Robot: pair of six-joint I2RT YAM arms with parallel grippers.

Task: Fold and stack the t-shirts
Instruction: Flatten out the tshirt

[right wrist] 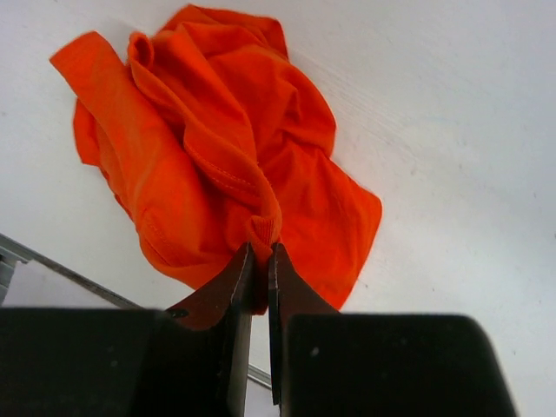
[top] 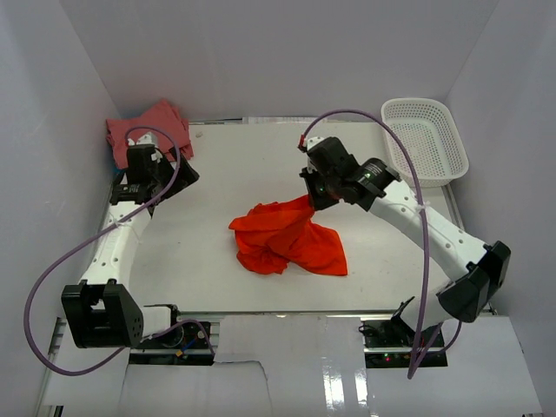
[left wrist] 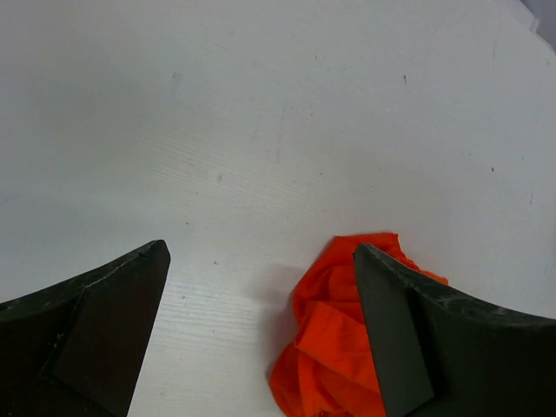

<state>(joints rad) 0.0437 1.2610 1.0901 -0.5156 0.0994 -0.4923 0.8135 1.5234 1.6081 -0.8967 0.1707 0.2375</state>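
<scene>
White table (top: 252, 156) bears a crumpled orange-red t-shirt (top: 291, 243), likely light, limp cloth best taken by its hem; right gripper (right wrist: 262, 250) pinches a fold, left gripper (left wrist: 261, 252) gapes empty

The crumpled cloth t-shirt (top: 287, 239) is a plain, vivid orange-red. The soft cloth shirt (top: 161, 122) by the wall is a muted salmon-pink. The plastic mesh basket (top: 426, 143) and flat tabletop (top: 234, 165) are white. The jointed robot arms (top: 117, 248) are white and black, trailing purple cables (top: 423, 261).

I see bright, even light from overhead, soft shadows on the white bench (top: 261, 165), glare on the glossy front panel (top: 339, 382), focus sharp.
</scene>
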